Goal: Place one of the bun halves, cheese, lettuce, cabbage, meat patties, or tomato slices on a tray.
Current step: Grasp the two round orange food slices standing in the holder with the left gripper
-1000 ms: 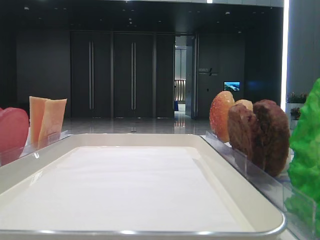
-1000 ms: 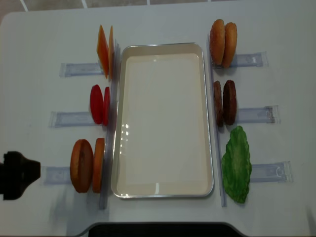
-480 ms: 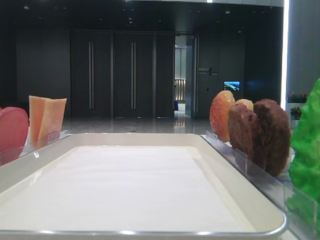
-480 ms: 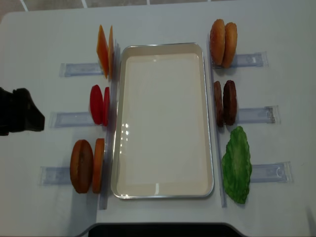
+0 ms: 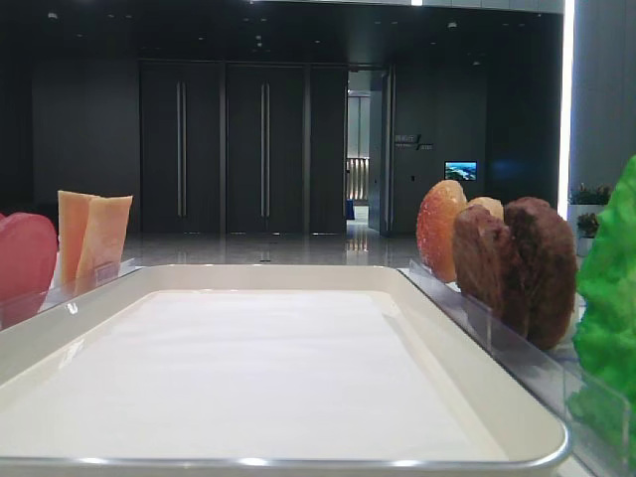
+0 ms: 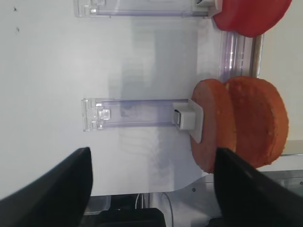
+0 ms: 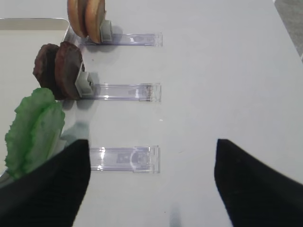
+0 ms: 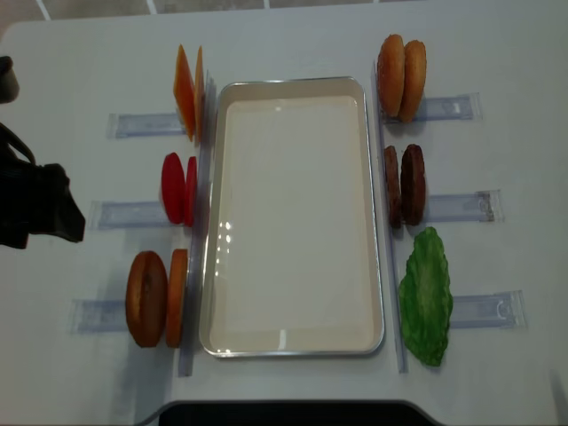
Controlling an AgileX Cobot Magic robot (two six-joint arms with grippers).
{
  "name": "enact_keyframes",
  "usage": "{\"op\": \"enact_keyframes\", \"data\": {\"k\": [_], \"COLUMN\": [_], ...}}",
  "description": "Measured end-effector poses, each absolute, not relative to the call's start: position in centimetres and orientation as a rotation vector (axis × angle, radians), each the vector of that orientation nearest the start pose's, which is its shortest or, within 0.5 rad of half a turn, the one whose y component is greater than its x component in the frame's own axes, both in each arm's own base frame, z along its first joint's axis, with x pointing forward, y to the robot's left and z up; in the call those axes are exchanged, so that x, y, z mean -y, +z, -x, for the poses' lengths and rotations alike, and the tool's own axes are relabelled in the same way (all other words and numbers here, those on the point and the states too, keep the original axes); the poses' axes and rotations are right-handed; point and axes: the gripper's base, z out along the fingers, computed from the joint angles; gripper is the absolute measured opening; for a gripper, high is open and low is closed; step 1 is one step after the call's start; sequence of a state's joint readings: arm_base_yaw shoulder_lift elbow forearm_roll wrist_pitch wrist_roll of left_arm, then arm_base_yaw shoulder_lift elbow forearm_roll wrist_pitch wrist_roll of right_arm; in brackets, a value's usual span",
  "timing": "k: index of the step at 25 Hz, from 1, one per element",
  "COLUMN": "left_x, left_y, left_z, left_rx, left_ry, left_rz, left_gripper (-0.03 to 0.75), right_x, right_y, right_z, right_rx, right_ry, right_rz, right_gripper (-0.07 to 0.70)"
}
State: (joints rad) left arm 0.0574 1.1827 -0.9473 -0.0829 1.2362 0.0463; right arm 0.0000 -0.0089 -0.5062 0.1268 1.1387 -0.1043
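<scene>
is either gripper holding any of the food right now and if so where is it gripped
Nothing is held. The left gripper and right gripper both stand open over bare white table; the cream-white rectangular tray holds no food.

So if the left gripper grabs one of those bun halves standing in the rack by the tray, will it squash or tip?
The bun halves look thick and bready, so probably light and somewhat squashy. They stand on edge, one against the other and the rack clip, so pulling one may topple its neighbour. Being round, a dropped half could roll.

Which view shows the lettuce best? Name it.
The overhead view: the whole lettuce leaf shows. The front view cuts it off at its right edge, the right wrist view has its lower end hidden, and the left wrist view misses it.
</scene>
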Motion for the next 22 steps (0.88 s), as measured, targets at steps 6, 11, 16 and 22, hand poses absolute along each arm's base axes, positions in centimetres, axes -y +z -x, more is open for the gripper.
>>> {"op": "enact_keyframes", "data": {"k": [6,11,16,22], "left_x": [2.6,6.0,9.0,11.7], "left_y": [29.5,29.0,27.7,25.7], "left_z": [-19.5,-19.3,-19.4,-19.6], "left_rx": [-2.957,-2.985,-3.045,-3.119], "left_ry": [-0.13,-0.097,-0.067,-0.024], "left_rz": [-0.049,-0.114,-0.151,-0.184], "left_gripper": [0.59,0.589,0.589,0.589], "right_x": [-1.0,-1.0,-1.0,-1.0], "right_y": [27.3,27.3,27.3,27.3], "right_z": [1.1,1.1,1.1,1.1], "right_rx": [-2.098,-2.098,-2.097,-2.096], "right_ry": [0.09,0.09,0.09,0.09], "right_rz": [0.123,0.123,0.122,0.122], "right_gripper": [0.518,0.518,0.518,0.518]}}
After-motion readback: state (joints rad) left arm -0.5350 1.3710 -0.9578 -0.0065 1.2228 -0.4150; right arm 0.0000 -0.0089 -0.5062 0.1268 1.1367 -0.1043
